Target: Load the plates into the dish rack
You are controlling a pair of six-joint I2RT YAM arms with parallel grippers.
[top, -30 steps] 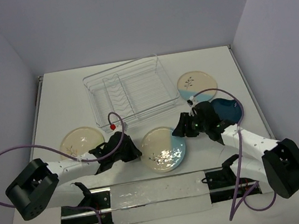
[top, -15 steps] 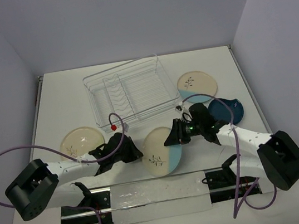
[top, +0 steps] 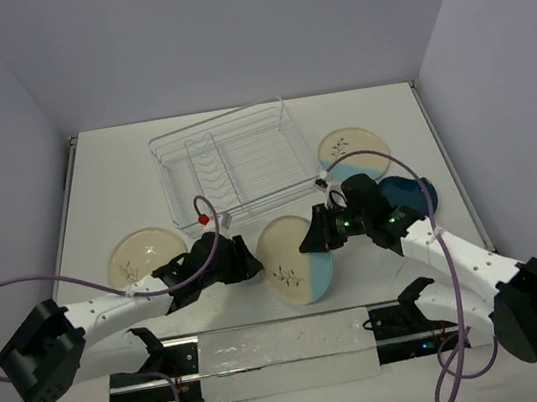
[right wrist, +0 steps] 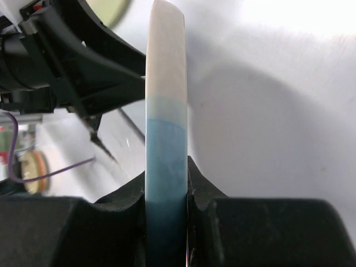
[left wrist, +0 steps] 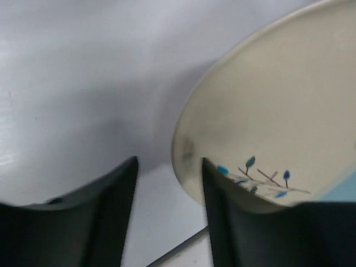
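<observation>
Seen from the top cam, where both arm bases sit at the bottom edge, the R gripper (top: 314,236) is clamped on the right rim of a cream-and-blue sprig plate (top: 292,256) at frame center. The plate is tipped up steeply w/ its face toward the lower left; can't tell if its low edge rests on the white table (top: 109,184). The L gripper (top: 244,262) sits just left of that plate, fingers apart, holding nothing. The wire dish rack (top: 233,166) stands above center. A cream-and-green plate (top: 143,254) lies flat at mid left, a second cream-and-blue plate (top: 352,153) lies flat right of the rack, and the dark blue plate (top: 415,197) lies just below it, partly hidden by the R arm. In the L wrist cam the two dark fingers (left wrist: 105,222) stand apart w/ table and the sprig plate's rim between them. The sprig plate fills the upper right, its rim just left of the right-hand finger; contact can't be told. In the R wrist cam the plate shows edge-on, upright down the center, cream on top, blue lower, pinched between both pads (right wrist: 204,197) at the bottom. The L gripper is the dark shape at upper left.
</observation>
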